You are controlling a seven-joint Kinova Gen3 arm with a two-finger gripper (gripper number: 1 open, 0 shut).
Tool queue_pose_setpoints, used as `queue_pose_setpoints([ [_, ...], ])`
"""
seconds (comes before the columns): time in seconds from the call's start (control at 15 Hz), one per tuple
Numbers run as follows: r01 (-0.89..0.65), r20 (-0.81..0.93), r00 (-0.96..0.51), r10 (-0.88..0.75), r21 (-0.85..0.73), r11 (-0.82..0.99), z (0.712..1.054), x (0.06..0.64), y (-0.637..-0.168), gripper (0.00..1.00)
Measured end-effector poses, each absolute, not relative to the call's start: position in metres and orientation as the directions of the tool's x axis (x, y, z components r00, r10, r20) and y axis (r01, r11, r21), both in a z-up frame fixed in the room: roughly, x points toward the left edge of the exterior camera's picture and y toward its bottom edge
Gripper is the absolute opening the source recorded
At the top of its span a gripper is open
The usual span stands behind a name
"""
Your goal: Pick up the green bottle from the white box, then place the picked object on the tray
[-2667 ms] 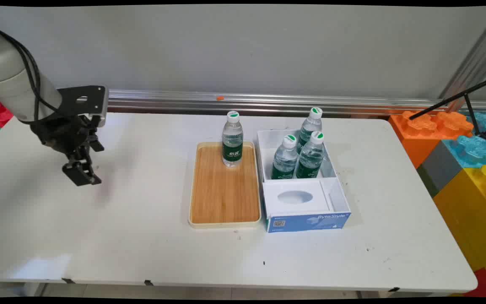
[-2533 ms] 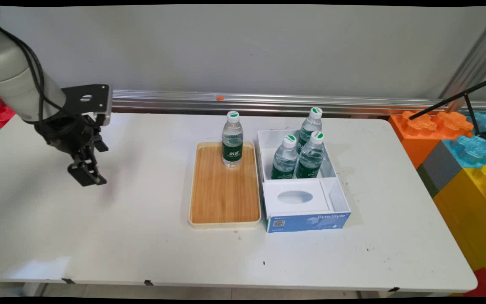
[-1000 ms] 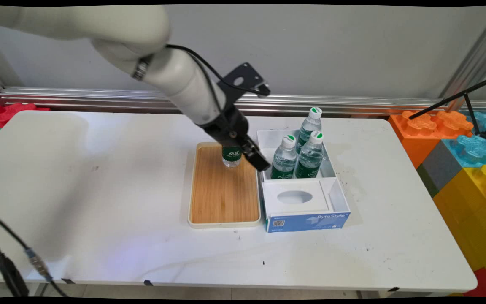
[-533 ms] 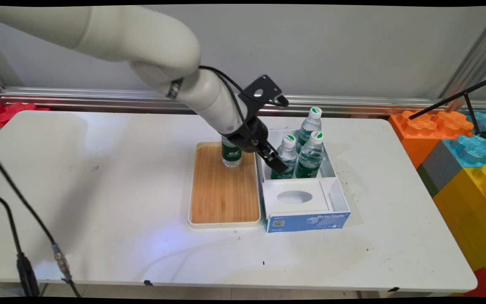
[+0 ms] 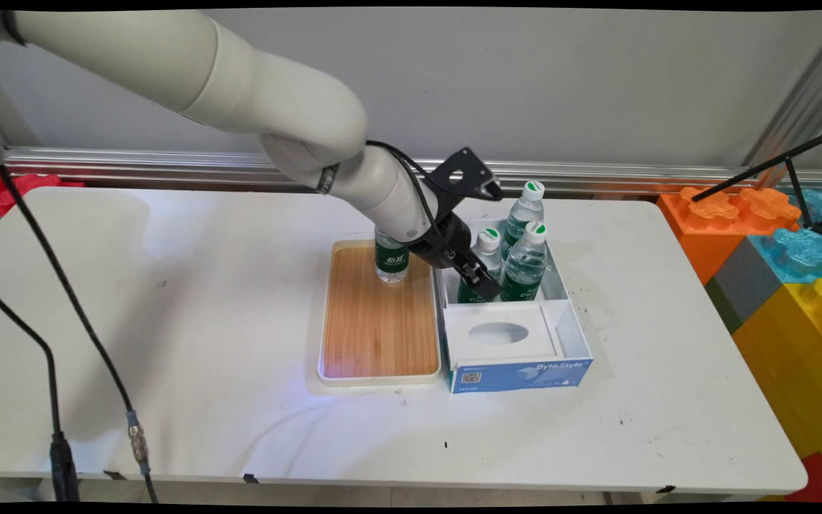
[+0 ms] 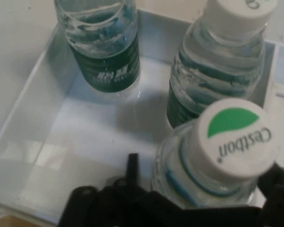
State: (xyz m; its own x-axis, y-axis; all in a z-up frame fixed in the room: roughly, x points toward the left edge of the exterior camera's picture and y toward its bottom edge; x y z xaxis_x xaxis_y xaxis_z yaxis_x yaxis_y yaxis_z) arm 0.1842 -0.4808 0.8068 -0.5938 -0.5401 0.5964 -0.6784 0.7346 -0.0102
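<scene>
Over the white open-topped cardboard box, the black two-finger gripper straddles a clear plastic water bottle with a green-and-white cap, jaws spread either side, beside two like bottles.

bottles: 4, one mostly hidden | tray: 1; box: 1

so the gripper is down inside the white box, right at the nearest of three water bottles in there. One more bottle stands on the wooden tray just beside the box.
</scene>
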Motion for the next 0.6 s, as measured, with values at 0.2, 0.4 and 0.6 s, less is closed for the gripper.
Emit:
queue_pose_setpoints([
  [0.2,-0.673,0.606,-0.595,-0.528,-0.018,0.739,0.8,0.183,-0.485,0.0],
  [0.4,-0.67,0.603,-0.599,-0.527,-0.016,0.742,0.797,0.185,-0.483,0.0],
  [0.6,-0.668,0.605,-0.599,-0.525,-0.016,0.744,0.808,0.185,-0.48,0.0],
])
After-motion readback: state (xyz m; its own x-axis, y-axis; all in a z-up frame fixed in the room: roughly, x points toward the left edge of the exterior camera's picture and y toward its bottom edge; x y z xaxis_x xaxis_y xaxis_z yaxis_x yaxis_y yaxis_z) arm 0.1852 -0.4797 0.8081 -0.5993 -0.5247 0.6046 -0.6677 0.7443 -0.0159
